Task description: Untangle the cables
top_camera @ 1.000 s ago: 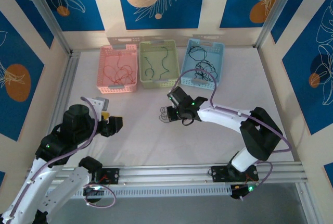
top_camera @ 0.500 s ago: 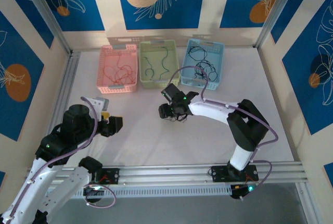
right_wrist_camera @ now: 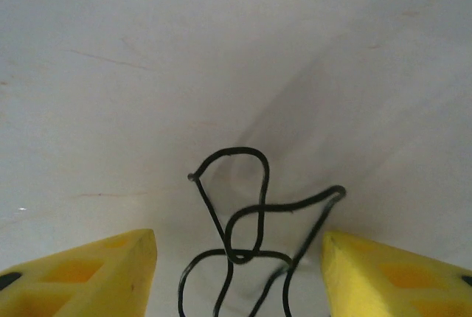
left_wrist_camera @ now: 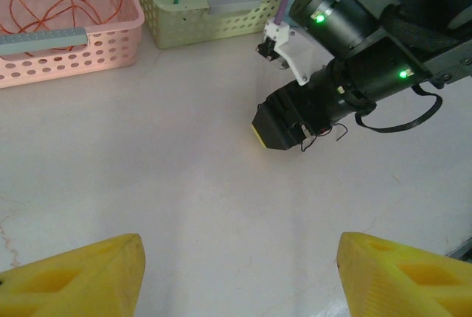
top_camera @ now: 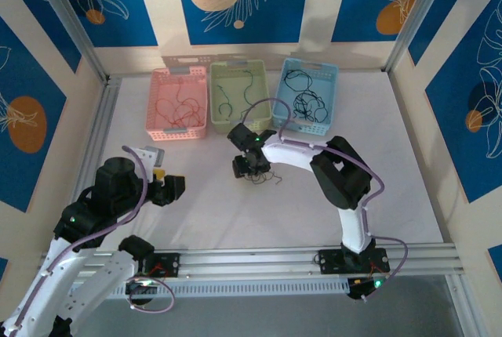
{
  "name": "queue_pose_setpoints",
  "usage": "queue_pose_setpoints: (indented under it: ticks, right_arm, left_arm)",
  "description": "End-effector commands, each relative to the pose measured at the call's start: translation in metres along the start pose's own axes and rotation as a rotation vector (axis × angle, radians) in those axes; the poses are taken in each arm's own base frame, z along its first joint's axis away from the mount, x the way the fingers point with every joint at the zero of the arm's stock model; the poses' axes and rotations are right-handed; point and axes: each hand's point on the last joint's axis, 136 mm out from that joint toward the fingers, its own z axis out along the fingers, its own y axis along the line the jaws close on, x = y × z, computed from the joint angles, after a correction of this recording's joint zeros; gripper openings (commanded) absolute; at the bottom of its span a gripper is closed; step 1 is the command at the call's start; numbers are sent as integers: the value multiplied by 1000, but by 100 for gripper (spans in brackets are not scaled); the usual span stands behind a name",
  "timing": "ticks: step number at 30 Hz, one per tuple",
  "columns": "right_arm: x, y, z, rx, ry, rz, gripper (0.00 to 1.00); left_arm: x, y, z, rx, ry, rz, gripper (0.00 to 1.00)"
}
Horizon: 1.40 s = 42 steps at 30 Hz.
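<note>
One knotted clump of black cables [top_camera: 263,175] lies, from above, just before the green basket [top_camera: 238,65], under the right tool [top_camera: 249,169]. Left wrist: the left tool [left_wrist_camera: 240,273] gapes wide, well short of that basket. Right wrist: parted jaws straddle the loops; closing on the crossing could cinch it tighter.

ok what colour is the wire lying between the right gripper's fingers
Black. The wire shows best in the right wrist view, looped on the white table.

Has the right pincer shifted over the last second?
Yes. In the top view the right pincer has moved left.
</note>
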Motion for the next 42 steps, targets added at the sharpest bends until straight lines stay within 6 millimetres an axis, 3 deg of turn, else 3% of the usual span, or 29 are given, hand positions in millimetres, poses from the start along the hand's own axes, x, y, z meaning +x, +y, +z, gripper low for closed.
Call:
queue_pose_setpoints:
  ticks: [1, 5, 10, 18, 35, 42]
  right_arm:
    - [7, -4, -1, 50, 40, -8, 57]
    - [8, -4, 1, 53, 51, -9, 47]
    - [7, -5, -2, 51, 35, -4, 24]
    - [-3, -4, -33, -10, -102, -1, 4]
    - [-32, 0, -174, -389, -475, 23, 0]
    - [-44, 2, -202, -476, -520, 29, 0]
  left_arm:
    - [1, 2, 1, -7, -4, 12, 70]
    - [1, 2, 1, -8, -4, 12, 70]
    - [1, 2, 1, -8, -5, 11, 70]
    - [1, 3, 1, -11, -3, 10, 70]
    - [1, 3, 1, -12, -6, 8, 70]
    - [0, 3, 0, -12, -11, 7, 70]
